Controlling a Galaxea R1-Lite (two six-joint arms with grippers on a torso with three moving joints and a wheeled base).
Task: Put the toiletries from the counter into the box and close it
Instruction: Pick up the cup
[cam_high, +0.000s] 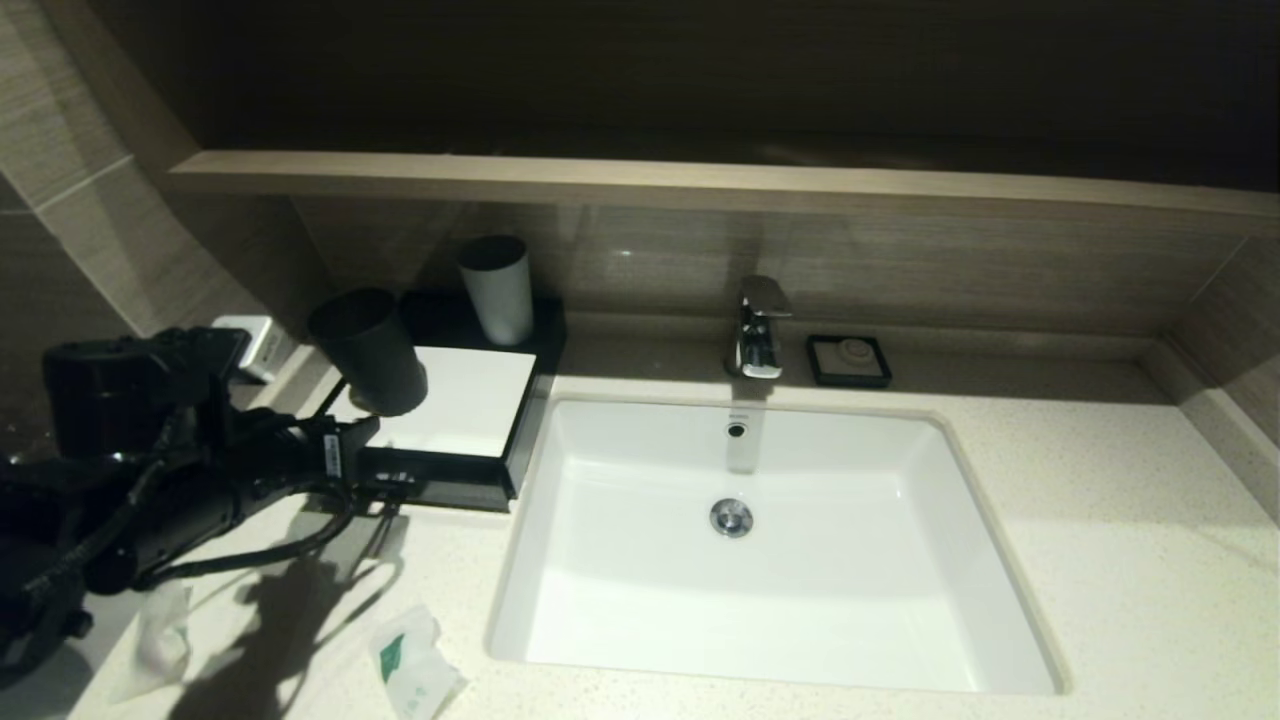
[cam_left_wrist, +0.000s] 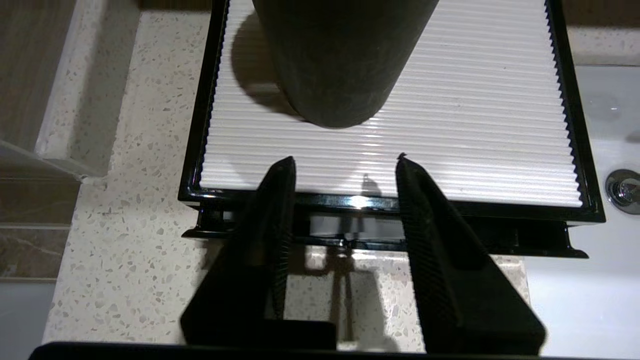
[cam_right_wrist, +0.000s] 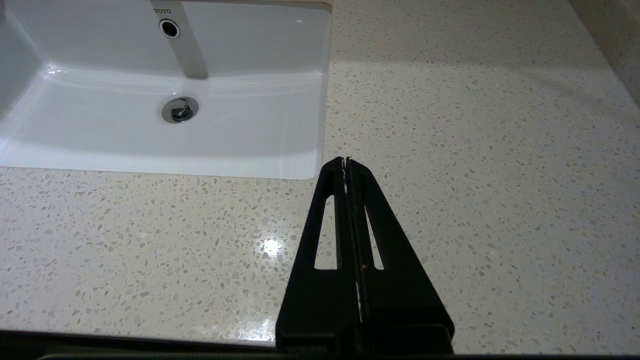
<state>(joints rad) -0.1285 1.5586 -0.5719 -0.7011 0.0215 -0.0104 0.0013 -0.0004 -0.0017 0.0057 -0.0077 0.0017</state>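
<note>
A black box with a white ribbed lid (cam_high: 470, 410) stands on the counter left of the sink. A black cup (cam_high: 370, 350) and a white cup (cam_high: 497, 288) stand on it. My left gripper (cam_high: 380, 470) is open and empty at the box's front edge. In the left wrist view the gripper (cam_left_wrist: 345, 159) has its fingertips over the lid (cam_left_wrist: 475, 125), with the black cup (cam_left_wrist: 340, 60) just beyond. A narrow gap (cam_left_wrist: 350, 227) shows in the box front. Two white toiletry packets lie on the near counter, one with green print (cam_high: 415, 675) and one at the far left (cam_high: 160, 640). My right gripper (cam_right_wrist: 346, 160) is shut and empty.
The white sink (cam_high: 990, 560) fills the middle, with a chrome faucet (cam_high: 760, 325) and a black soap dish (cam_high: 848, 360) behind it. The right gripper hovers over bare speckled counter (cam_right_wrist: 475, 150) to the right of the sink (cam_right_wrist: 320, 100). A white block (cam_high: 255, 345) sits on my left arm.
</note>
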